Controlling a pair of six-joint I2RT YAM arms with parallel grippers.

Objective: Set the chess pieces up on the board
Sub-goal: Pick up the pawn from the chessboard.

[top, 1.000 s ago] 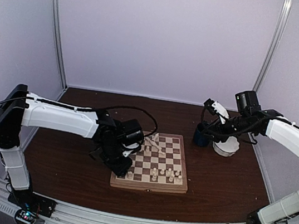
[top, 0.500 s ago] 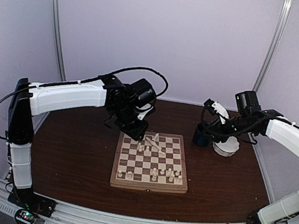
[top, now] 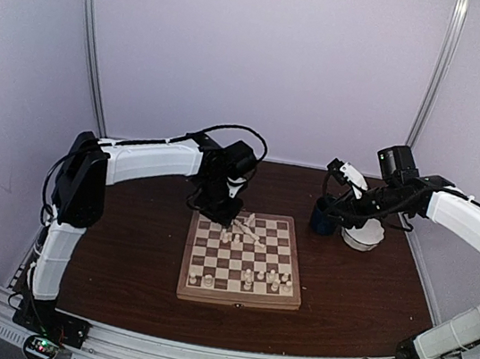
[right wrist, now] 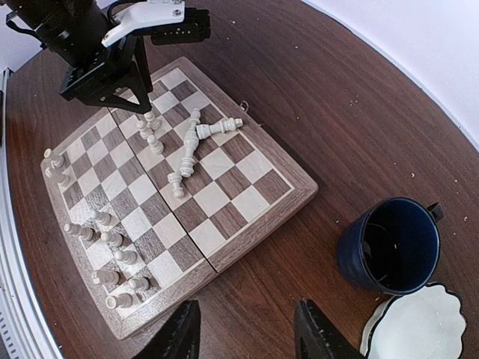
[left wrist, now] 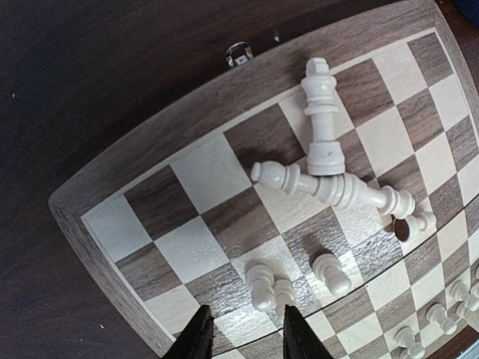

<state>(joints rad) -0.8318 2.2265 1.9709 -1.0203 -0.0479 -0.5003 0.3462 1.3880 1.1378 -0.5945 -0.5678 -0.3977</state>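
Left gripper (left wrist: 247,338): fingers parted by a narrow gap, nothing held between them. It hangs low over the far-left corner of the board (top: 238,299), tips pointing down at the squares.

Board: folding wooden case, unfolded, lying flat on the dark table (top: 122,243) midway between the two arms. A small metal clasp (left wrist: 239,53) sits on its far rim.

Chess pieces, cream-white, all on the board, in three lots:
- Upright pair (left wrist: 268,289): two small pieces side by side, just ahead of the left fingertips and in line with the gap, clear of both fingers. A third small piece (left wrist: 330,274) stands just to their right.
- Toppled cluster (left wrist: 329,187): several pieces on their sides, farther ahead of the fingers, near the far rim. The king (left wrist: 322,112) lies with its crown toward the clasp and its base against the pieces crossing below it.
- Near-edge lot (top: 261,279): upright pieces along the near rows, well apart from both grippers.

Right gripper (right wrist: 247,333): fingers partly open, nothing in them. It is held above the table to the right of the board, well apart from every piece. A blue cup (right wrist: 389,243) and a white scalloped bowl (right wrist: 413,329) stand near it, side by side, off the board.
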